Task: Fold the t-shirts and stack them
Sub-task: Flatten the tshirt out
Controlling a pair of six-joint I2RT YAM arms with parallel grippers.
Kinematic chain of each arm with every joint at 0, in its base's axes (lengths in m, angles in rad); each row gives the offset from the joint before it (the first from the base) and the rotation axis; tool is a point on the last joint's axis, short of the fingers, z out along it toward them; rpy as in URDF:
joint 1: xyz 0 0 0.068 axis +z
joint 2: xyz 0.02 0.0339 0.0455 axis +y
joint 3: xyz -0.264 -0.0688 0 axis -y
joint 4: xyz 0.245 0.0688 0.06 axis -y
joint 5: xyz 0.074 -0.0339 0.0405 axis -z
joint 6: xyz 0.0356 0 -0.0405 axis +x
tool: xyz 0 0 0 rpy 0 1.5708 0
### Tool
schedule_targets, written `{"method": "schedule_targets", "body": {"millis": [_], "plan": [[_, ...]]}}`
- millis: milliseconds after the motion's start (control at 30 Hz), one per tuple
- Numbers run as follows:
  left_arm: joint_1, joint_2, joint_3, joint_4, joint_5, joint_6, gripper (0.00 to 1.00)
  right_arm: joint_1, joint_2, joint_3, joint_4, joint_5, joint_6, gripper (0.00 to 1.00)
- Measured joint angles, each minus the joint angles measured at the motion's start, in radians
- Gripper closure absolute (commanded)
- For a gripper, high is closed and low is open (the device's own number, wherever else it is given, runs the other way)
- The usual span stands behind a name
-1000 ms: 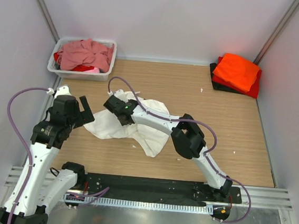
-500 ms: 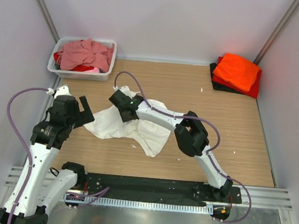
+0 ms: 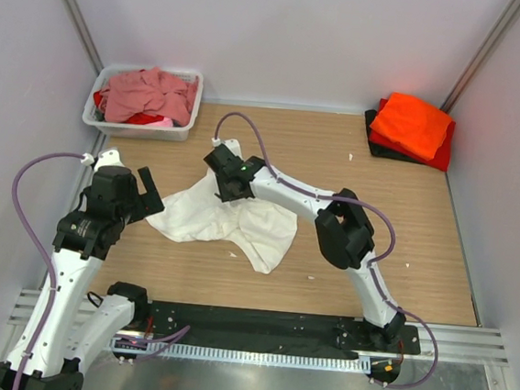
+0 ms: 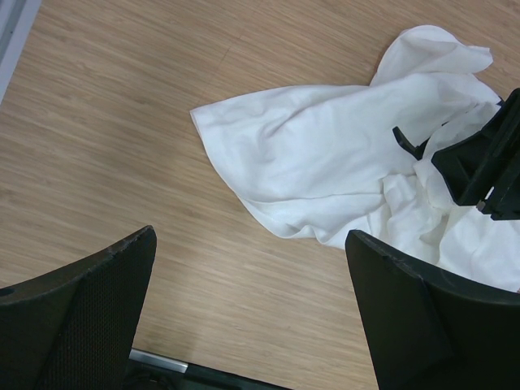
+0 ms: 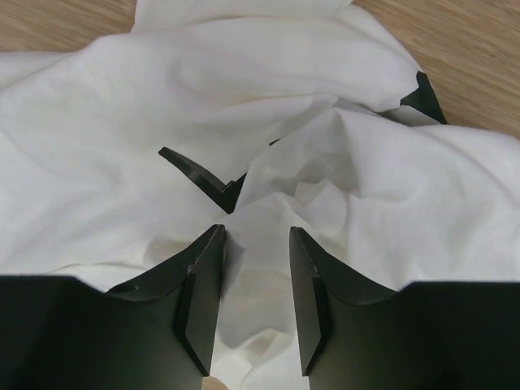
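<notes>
The large white t-shirt (image 3: 193, 216) lies crumpled on the wooden table left of centre. My right gripper (image 3: 227, 181) reaches over its upper part. In the right wrist view its jaws (image 5: 256, 236) are partly open over a bunched fold of the white t-shirt (image 5: 122, 122), which fills the gap between them. My left gripper (image 3: 145, 193) hovers open just left of the shirt, with only bare wood between its fingers (image 4: 250, 244); the white t-shirt (image 4: 325, 162) lies ahead of it. A folded orange t-shirt (image 3: 412, 122) tops a stack with red (image 3: 441, 153) and black (image 3: 376, 142) ones at the back right.
A white translucent tub (image 3: 142, 131) at the back left holds a dusty-pink shirt (image 3: 150, 92) over some red cloth. Grey walls close in the table on three sides. The right arm's purple cable (image 3: 273, 159) arches above the shirt.
My right gripper has moved away from the arms and a little right. The left arm has stayed still.
</notes>
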Motion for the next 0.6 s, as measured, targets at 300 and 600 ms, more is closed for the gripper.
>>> {"method": "schedule_targets", "body": {"millis": [300,600], "plan": [[0.000,0.000,-0.002,0.001,0.000,0.000,0.00,0.014,-0.011,-0.071,0.027,-0.037,0.003,0.86],[0.000,0.000,-0.005,0.000,0.000,0.000,0.00,0.034,-0.041,-0.097,0.044,-0.018,-0.004,0.99]]}}
